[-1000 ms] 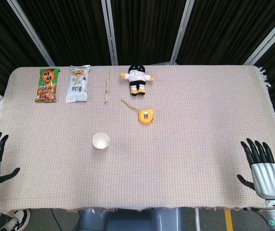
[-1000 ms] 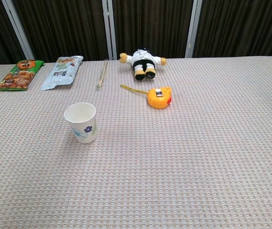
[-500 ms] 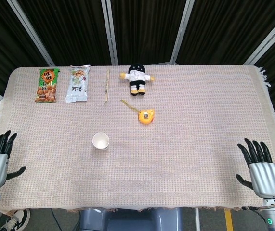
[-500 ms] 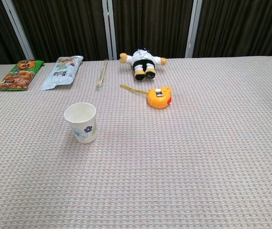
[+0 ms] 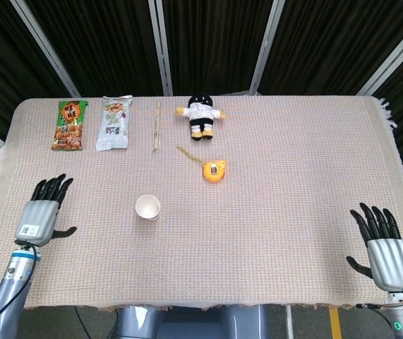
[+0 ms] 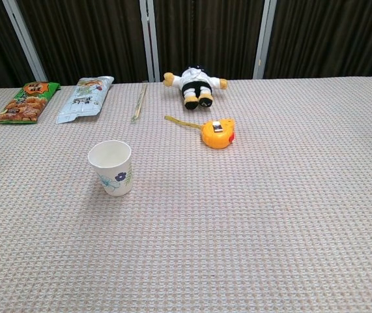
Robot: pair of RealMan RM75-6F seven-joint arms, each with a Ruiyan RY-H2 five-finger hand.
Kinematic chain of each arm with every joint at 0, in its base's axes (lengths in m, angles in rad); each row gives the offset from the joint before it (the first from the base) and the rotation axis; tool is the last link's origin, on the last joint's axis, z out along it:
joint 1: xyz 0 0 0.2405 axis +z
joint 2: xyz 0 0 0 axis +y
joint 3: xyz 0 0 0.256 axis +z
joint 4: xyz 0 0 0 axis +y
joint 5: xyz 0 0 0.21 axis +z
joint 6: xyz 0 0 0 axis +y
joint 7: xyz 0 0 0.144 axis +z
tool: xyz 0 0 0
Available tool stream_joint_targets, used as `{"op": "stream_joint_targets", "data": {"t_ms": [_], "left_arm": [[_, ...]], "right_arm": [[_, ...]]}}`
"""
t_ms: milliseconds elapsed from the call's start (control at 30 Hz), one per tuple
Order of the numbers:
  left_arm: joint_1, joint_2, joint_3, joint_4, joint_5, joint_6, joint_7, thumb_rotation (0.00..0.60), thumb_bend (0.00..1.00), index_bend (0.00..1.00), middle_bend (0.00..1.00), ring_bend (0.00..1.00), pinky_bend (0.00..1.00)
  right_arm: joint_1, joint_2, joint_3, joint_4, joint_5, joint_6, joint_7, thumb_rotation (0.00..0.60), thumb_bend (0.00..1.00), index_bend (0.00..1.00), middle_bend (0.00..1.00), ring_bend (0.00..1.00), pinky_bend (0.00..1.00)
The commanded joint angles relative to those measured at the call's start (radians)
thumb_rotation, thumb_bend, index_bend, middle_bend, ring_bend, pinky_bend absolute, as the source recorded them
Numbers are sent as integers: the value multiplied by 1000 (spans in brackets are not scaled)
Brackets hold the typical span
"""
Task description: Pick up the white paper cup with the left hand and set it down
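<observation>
Woven cloth covers the desk (image 5: 293, 176), where the left robot hand (image 5: 42, 215) hovers spread and empty at nine o'clock of the upright white paper cup (image 5: 147, 207), well apart, so the reach seems barely begun and calls for closing rightward around its wall.

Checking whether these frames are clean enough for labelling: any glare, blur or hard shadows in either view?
Head view: even, soft light, no glare; the white paper cup and both hands, left hand and right hand, look sharp. Chest view: equally crisp, the cup's flower print is legible, only a faint shadow at its base; neither hand shows.
</observation>
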Motion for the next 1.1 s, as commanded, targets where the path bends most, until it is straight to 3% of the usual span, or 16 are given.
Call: {"op": "stream_joint_targets", "data": {"t_ms": [33,367,533,1100], "left_arm": [[-70,-43,-39,-28,-85,-57,85,600,51,56,0,0,0],[-197,-137,-64,-64,-258,-98,275,600,63,189,0,0,0],[-255,-197,-70,-53,-337,-88,333,600,63,197,0,0,0],[-412,-373,-85,52,-501,-52,402,600,183,234,0,0,0]], "right_arm": [[0,2,0,0,-2,1,6,600,50,102,0,0,0],[1,8,-3,-1,-7,-1,26,600,51,100,0,0,0],[2,13,-4,-2,-8,-2,38,600,51,97,0,0,0],[1,28,-5,-3,-7,-3,81,600,51,76,0,0,0]]}}
